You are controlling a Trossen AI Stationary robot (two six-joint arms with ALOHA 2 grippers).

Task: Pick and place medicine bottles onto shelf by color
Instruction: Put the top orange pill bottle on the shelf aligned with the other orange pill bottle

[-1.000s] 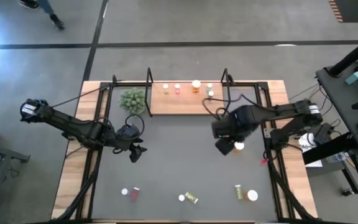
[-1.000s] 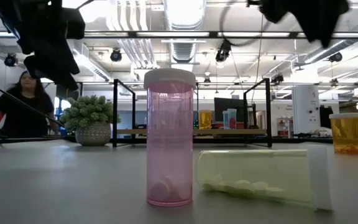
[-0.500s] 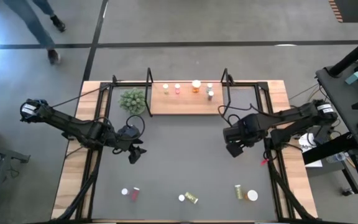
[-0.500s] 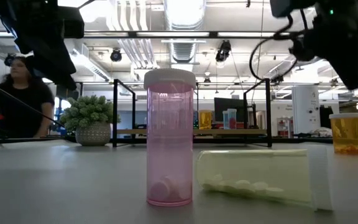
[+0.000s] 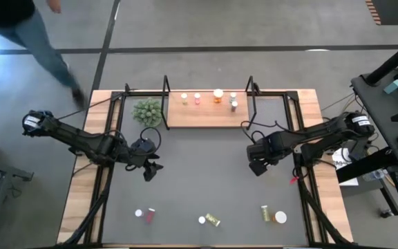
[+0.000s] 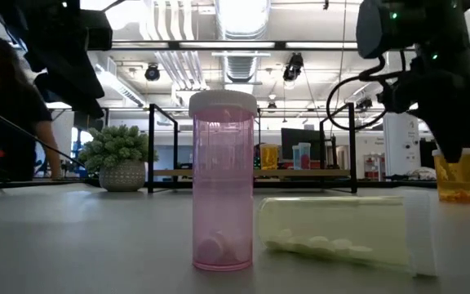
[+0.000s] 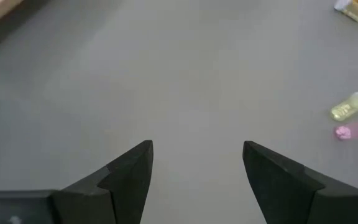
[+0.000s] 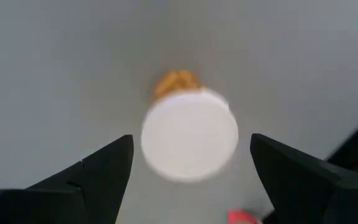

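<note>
Directly beneath the right pincer (image 8: 188,180) stands an orange medicine bottle (image 8: 189,132) with a white cap, upright on the dark grey mat (image 5: 199,173) — the right wrist view looks straight down on it, framed between two spread fingers that are not yet touching it. From the low view the same bottle sits at the far right with the pincer just above its cap. The step in hand appears to be the grasp: the sound way is to come straight down, keep the cap centred between the fingers, and close on the body below the cap so the bottle does not tip.

On the shelf (image 5: 185,117) at the back of the bench several bottles already stand in a row, an orange one (image 5: 218,95) among them — a likely neighbour for this one. A pink bottle (image 6: 222,181) and a yellow-green one lying on its side (image 6: 345,232) wait at the front. The left pincer (image 7: 194,165) hovers open over bare mat, well apart from the bottles.
</note>
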